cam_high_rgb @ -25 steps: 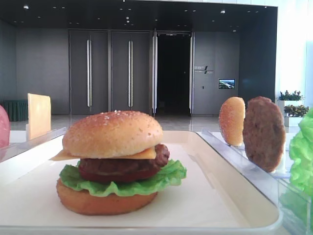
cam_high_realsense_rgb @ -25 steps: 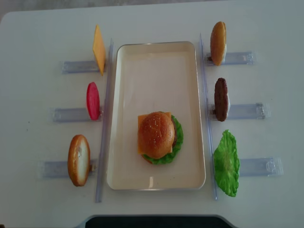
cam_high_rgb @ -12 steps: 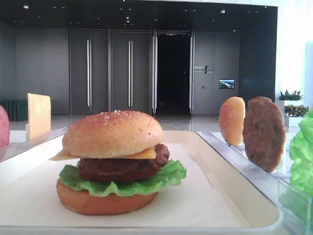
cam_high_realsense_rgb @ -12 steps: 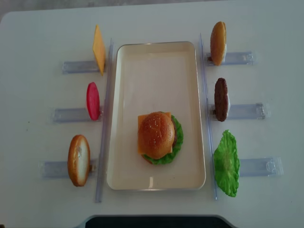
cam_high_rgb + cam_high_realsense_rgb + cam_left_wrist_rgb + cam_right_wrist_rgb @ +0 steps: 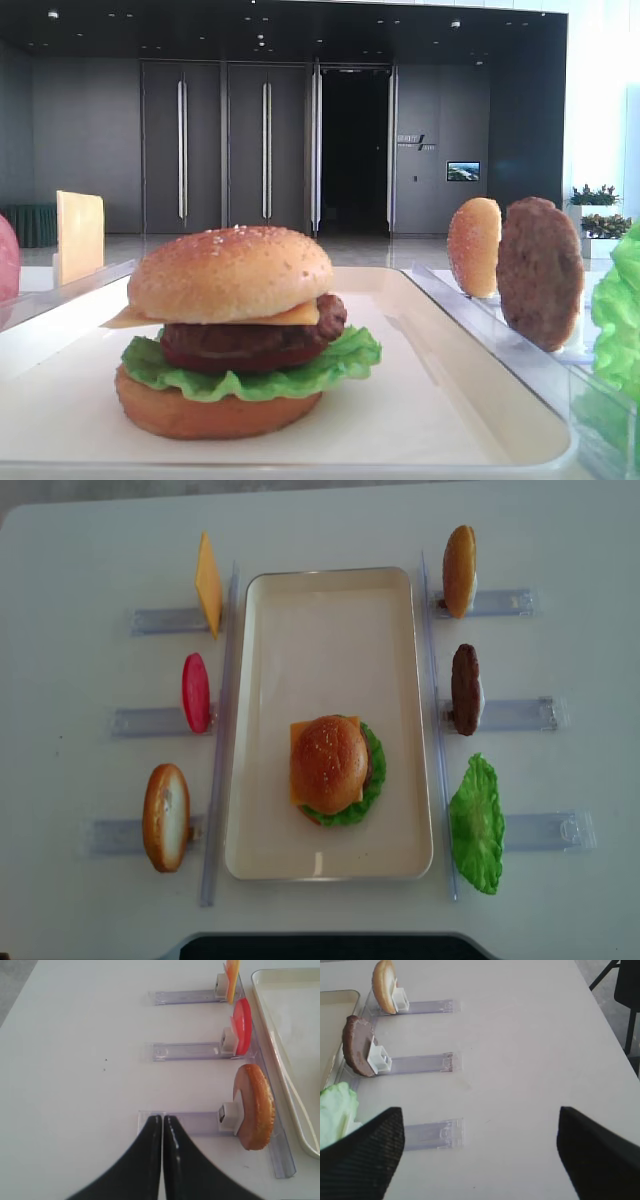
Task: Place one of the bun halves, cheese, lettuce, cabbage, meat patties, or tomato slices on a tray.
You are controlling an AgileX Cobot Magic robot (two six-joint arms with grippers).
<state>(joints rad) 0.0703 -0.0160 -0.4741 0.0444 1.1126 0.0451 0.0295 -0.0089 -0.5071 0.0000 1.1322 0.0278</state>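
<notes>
On the white tray stands a stacked burger. Its domed top bun lies over cheese, a meat patty, lettuce and a bottom bun. My left gripper is shut on nothing, its tips over the outer end of the rack that holds a bun half. My right gripper is open and empty above the table, by the rack with the loose lettuce. Neither gripper shows in the overhead view.
Clear racks flank the tray. On the left stand a cheese slice, a tomato slice and a bun half. On the right stand a bun half, a patty and lettuce.
</notes>
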